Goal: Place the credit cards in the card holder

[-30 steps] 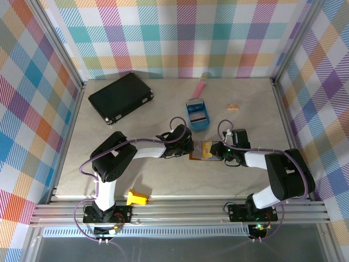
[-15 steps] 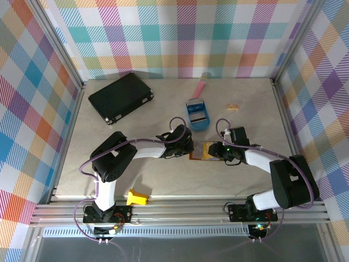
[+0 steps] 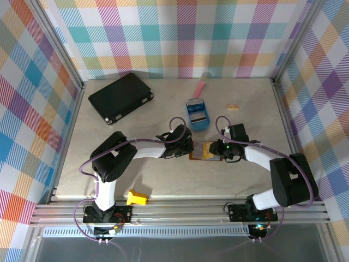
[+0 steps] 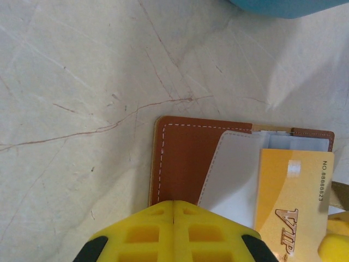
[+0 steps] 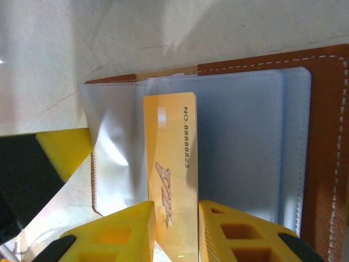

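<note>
The right end effector [image 5: 175, 212], shut a second ago, is now seen with its jaws parted. The yellow card [image 5: 172, 147] lies face-up in the gap between them, one long edge running under a finger. This is judged a release rather than a grip. In the top view the right end effector [image 3: 219, 150] is also found shifted slightly, while the card [image 3: 206, 150] is placed much as it was.

The left end effector [image 4: 173, 210] is unchanged. It is closed on nothing, with its fingertips together over the near edge of the holder [image 4: 182, 158], and it is probably being used to pin the leather to the tabletop [image 4: 71, 82].

The holder [image 5: 327, 136] is spread open, and the card [image 4: 292, 202] is laid over its clear sleeves [image 5: 240, 142]. Whether the leading end has been tucked under a sleeve cannot be told.

If it has, this card is taken as nearly seated, and a push may be needed to finish it. If not, it has only been set down on the sleeves.
</note>
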`<action>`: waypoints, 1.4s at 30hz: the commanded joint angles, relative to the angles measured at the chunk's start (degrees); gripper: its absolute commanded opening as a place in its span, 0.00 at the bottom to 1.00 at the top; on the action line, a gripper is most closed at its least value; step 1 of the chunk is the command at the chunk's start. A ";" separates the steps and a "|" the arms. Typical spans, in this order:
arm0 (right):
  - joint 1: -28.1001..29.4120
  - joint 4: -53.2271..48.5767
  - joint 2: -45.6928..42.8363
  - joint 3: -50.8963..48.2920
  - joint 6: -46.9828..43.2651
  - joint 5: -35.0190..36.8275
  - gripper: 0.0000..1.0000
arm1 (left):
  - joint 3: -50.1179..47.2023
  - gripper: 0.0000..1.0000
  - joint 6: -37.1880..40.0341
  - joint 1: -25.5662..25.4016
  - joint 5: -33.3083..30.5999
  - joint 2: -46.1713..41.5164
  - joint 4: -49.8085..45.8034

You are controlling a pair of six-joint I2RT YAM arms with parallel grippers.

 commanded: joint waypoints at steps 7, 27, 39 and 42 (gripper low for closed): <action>-0.02 -2.23 1.05 1.52 0.20 2.19 0.21 | -1.06 0.00 -0.11 -0.79 0.11 2.95 -3.42; -0.28 -2.48 1.88 1.33 -3.02 1.28 0.00 | -1.55 0.00 -0.49 -0.81 -0.67 2.75 -4.20; -0.26 -1.97 6.52 1.42 -3.09 -0.48 0.00 | -0.50 0.00 -0.44 -0.78 -1.11 3.35 -6.79; -0.28 -0.87 6.88 1.32 -2.80 -1.98 0.00 | -0.29 0.00 -0.46 -0.84 -1.20 3.43 -7.21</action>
